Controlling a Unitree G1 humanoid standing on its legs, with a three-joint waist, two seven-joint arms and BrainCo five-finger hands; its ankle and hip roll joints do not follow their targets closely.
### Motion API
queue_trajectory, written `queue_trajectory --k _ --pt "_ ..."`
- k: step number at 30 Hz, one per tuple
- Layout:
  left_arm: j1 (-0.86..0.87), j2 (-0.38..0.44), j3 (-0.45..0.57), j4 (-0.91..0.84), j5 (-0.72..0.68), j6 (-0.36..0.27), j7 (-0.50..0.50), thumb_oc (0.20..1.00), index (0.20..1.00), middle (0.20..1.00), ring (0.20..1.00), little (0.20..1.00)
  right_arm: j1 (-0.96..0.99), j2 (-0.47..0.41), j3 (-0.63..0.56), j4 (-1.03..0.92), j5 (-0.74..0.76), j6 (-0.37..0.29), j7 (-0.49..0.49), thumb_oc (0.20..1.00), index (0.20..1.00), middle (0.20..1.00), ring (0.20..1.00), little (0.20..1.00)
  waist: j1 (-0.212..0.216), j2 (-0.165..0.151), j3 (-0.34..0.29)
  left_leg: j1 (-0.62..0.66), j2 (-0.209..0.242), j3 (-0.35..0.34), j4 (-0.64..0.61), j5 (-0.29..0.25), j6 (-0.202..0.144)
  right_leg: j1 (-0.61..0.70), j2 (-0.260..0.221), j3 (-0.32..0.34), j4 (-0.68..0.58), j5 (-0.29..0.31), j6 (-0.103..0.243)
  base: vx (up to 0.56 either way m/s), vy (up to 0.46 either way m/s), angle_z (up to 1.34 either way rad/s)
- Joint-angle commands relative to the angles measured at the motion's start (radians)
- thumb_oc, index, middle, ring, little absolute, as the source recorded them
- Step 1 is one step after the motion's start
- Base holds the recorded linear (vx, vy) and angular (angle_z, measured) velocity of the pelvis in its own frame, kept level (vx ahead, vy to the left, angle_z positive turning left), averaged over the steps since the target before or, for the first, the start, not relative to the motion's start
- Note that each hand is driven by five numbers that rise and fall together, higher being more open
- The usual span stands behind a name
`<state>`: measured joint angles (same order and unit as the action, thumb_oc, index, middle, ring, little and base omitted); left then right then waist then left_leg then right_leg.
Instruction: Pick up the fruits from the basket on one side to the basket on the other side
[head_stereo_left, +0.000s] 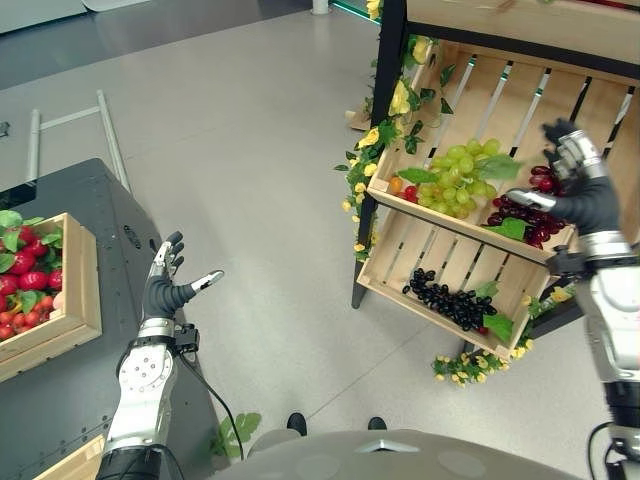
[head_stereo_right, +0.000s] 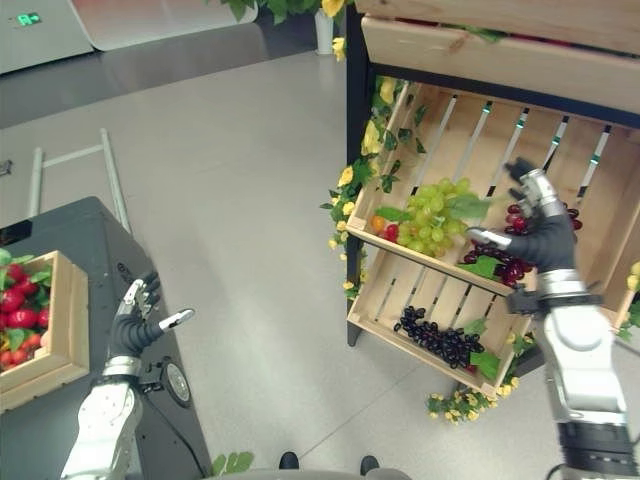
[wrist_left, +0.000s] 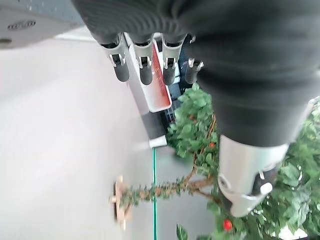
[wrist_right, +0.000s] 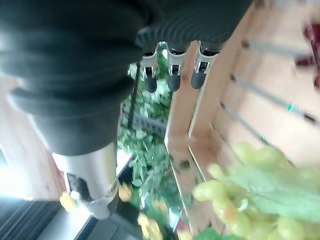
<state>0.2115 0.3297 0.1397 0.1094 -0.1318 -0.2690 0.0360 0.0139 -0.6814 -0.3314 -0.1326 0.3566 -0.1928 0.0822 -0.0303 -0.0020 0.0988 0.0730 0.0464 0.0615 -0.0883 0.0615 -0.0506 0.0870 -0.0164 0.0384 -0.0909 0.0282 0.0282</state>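
Note:
A tilted wooden crate (head_stereo_left: 470, 238) on the right-hand shelf holds green grapes (head_stereo_left: 458, 176), a bunch of dark red grapes (head_stereo_left: 528, 212) and a small red fruit (head_stereo_left: 409, 192). My right hand (head_stereo_left: 582, 198) hovers open, holding nothing, just in front of the red grapes; its wrist view shows straight fingers (wrist_right: 172, 70) above the green grapes (wrist_right: 250, 200). The crate below holds black grapes (head_stereo_left: 448, 298). At the left, a wooden box (head_stereo_left: 78, 290) of red fruit and leaves sits on a dark table. My left hand (head_stereo_left: 163, 290) is open and empty beside that table, with its fingers (wrist_left: 145, 62) spread over the floor.
The shelf's black post (head_stereo_left: 384, 110) is wrapped in yellow flowers and leaves. A dark table (head_stereo_left: 110, 230) fills the lower left, with a second wooden box corner (head_stereo_left: 75, 462) at its near edge. A metal frame (head_stereo_left: 108, 135) lies on the grey floor beyond the table's far end.

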Motion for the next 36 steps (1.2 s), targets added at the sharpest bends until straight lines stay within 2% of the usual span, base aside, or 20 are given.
queue_trajectory --k 1,14,23,31,34,36 --pt "-0.021 0.066 0.045 -0.009 0.000 -0.041 -0.016 1.000 1.000 1.000 1.000 1.000 -0.020 -0.008 -0.046 -0.073 0.053 -0.057 0.038 1.000 1.000 1.000 1.000 1.000 -0.001 -0.082 -0.020 0.033 -0.046 -0.017 0.027 -0.103 0.036 -0.014 -0.043 -0.027 0.058 -0.004 0.079 0.00 -0.003 -0.08" --pt "-0.019 0.047 0.084 -0.008 0.018 -0.042 -0.020 1.000 1.000 1.000 1.000 1.000 0.087 0.007 -0.150 -0.120 0.117 -0.057 0.107 1.000 1.000 1.000 1.000 1.000 -0.027 -0.090 -0.032 0.044 -0.042 -0.005 0.020 -0.109 0.035 -0.017 -0.039 -0.011 0.058 -0.008 0.078 0.00 0.004 -0.04" --pt "-0.034 0.034 0.082 -0.005 0.010 -0.052 -0.012 1.000 1.000 1.000 1.000 1.000 0.085 0.056 -0.126 -0.184 0.189 -0.075 0.162 1.000 1.000 1.000 1.000 1.000 -0.031 -0.084 -0.035 0.047 -0.046 0.000 0.020 -0.110 0.035 -0.016 -0.039 -0.008 0.059 -0.010 0.077 0.00 0.001 0.00" --pt "-0.048 0.004 0.088 0.002 -0.067 -0.077 -0.011 1.000 1.000 1.000 1.000 1.000 0.093 0.167 -0.090 -0.200 0.277 -0.113 0.197 1.000 1.000 1.000 1.000 1.000 -0.036 -0.073 -0.037 0.050 -0.048 -0.001 0.022 -0.112 0.036 -0.016 -0.041 -0.009 0.065 -0.016 0.074 0.00 0.000 0.00" --pt "-0.047 -0.006 0.078 0.011 -0.105 -0.086 -0.010 1.000 1.000 1.000 1.000 1.000 0.091 0.234 -0.066 -0.201 0.352 -0.136 0.202 1.000 1.000 1.000 1.000 1.000 -0.038 -0.066 -0.039 0.053 -0.049 0.001 0.025 -0.115 0.036 -0.012 -0.043 -0.008 0.067 -0.018 0.073 0.00 0.000 0.00" --pt "-0.046 -0.006 0.078 0.013 -0.106 -0.088 -0.012 1.000 1.000 1.000 1.000 1.000 0.094 0.240 -0.063 -0.212 0.355 -0.132 0.212 1.000 1.000 1.000 1.000 1.000 -0.039 -0.065 -0.040 0.054 -0.049 0.001 0.025 -0.116 0.036 -0.011 -0.043 -0.007 0.068 -0.018 0.072 0.00 0.000 0.00"
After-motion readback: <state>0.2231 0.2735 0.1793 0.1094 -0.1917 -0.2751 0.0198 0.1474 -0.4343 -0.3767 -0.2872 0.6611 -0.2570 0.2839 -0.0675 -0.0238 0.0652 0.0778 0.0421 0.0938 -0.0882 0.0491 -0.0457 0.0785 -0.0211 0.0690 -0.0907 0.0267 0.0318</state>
